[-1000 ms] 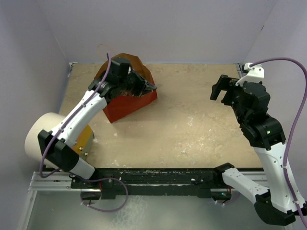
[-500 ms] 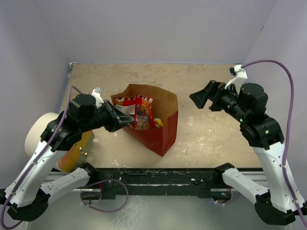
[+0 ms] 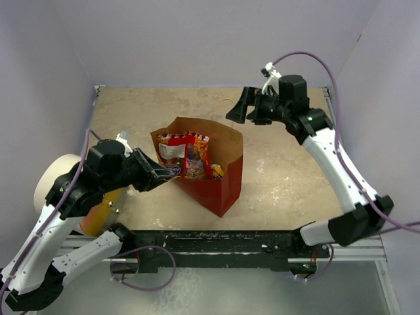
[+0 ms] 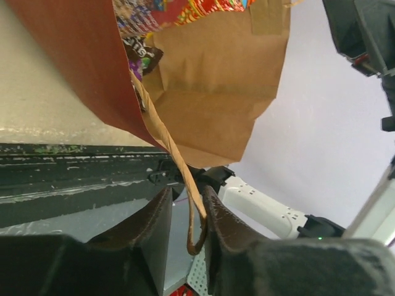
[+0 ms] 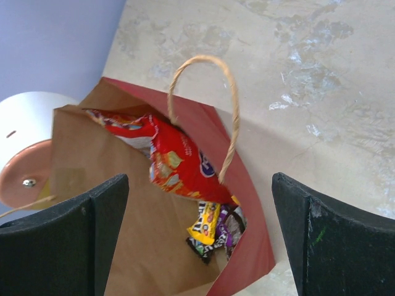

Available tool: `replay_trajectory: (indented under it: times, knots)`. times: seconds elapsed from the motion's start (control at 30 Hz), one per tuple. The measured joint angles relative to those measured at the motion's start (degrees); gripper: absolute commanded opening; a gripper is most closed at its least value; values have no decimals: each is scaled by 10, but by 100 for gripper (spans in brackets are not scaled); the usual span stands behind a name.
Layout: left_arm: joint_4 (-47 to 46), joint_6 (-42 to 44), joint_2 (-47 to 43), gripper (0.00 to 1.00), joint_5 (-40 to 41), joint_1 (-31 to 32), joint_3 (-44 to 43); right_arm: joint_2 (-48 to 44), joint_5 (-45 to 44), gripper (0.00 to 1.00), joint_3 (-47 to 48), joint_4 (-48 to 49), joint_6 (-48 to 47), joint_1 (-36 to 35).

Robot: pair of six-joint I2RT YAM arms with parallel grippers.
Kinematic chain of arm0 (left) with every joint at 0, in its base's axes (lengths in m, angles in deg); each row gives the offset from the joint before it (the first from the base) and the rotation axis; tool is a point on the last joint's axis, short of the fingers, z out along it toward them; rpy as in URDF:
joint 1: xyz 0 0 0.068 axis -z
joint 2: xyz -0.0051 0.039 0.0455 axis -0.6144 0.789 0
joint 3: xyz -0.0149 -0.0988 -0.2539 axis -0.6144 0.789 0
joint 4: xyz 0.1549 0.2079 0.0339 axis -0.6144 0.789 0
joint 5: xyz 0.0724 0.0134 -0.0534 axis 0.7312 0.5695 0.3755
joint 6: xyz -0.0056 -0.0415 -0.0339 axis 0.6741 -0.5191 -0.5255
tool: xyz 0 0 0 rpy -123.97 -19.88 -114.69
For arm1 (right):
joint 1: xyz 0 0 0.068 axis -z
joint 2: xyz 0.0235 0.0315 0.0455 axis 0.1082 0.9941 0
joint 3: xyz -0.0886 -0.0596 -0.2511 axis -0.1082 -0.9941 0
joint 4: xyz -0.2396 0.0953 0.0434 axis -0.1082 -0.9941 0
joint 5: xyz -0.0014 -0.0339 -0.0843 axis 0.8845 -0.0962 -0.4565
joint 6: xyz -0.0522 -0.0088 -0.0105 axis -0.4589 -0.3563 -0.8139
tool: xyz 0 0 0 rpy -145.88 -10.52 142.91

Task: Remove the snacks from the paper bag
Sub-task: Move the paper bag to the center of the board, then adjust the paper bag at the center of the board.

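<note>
The paper bag (image 3: 220, 187) stands mid-table with its mouth open and its brown inside (image 5: 92, 185) showing. Inside it lie snacks: a red cookie bag (image 5: 179, 160) (image 3: 195, 154), a yellow packet (image 5: 207, 225) and a purple one (image 5: 229, 225). My left gripper (image 3: 165, 174) is at the bag's left rim. In the left wrist view its jaws (image 4: 186, 194) stand slightly apart, with the near string handle (image 4: 185, 179) hanging loose between them against one finger. My right gripper (image 3: 239, 113) (image 5: 197, 185) hovers wide open above the bag's far side, over the far handle (image 5: 231, 117), holding nothing.
A white cylinder with an orange end (image 3: 56, 187) (image 5: 24, 123) lies at the left, close behind my left arm. Lavender walls enclose the table on three sides. The metal rail (image 3: 216, 243) with the arm bases runs along the near edge.
The bag has come from the back left to the middle and now stands open. My right gripper has swung left over it. My left jaws have parted around the handle.
</note>
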State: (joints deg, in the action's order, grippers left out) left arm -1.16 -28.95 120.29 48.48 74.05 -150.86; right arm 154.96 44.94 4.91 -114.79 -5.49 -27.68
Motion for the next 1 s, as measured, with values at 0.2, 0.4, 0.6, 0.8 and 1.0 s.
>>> replay_trajectory:
  times: [0.2,0.4,0.6,0.8,1.0]
  knots:
    - [17,19,33,42,39,0,-43,93,2,85,110,-36,-36,1]
    - [16,35,57,54,64,0,-57,167,41,71,185,-49,-61,1]
    - [17,50,81,34,78,0,-73,195,68,37,189,-59,-71,2]
    - [18,87,108,13,98,0,-109,196,81,5,192,-57,-64,5]
    - [28,160,162,0,143,-13,-202,190,85,0,196,-57,-50,13]
